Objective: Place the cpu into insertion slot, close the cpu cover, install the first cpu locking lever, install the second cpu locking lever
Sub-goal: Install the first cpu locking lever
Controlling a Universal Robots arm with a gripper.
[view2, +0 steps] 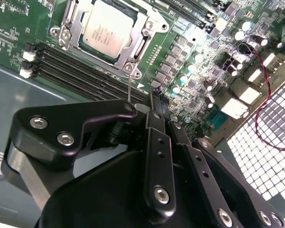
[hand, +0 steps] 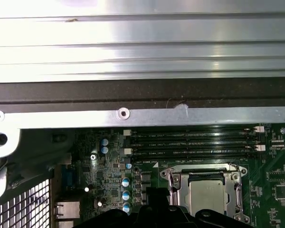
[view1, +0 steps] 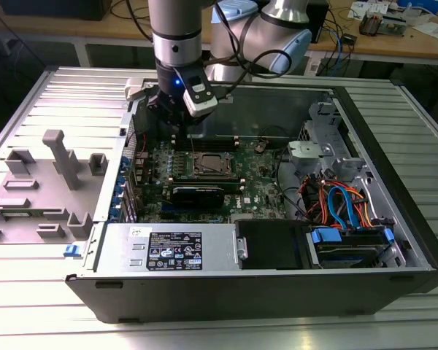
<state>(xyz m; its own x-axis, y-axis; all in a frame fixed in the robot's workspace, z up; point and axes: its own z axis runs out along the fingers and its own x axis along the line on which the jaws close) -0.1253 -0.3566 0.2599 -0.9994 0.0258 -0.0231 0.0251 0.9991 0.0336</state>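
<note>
My fingers (view2: 156, 126) look pinched shut on the thin locking lever (view2: 128, 88). Risk: wire slips out, springs up, leaving cpu cover (view2: 143, 43) w/o clamp over cpu (view2: 107, 29).

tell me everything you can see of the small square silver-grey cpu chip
The small flat square cpu has a dull silver-grey metal top with faint print. It lies flat on the green motherboard, beside long black memory slots, framed by the thin silvery cpu cover, whose border overlaps its edges. The black gripper is apart from it.
</note>
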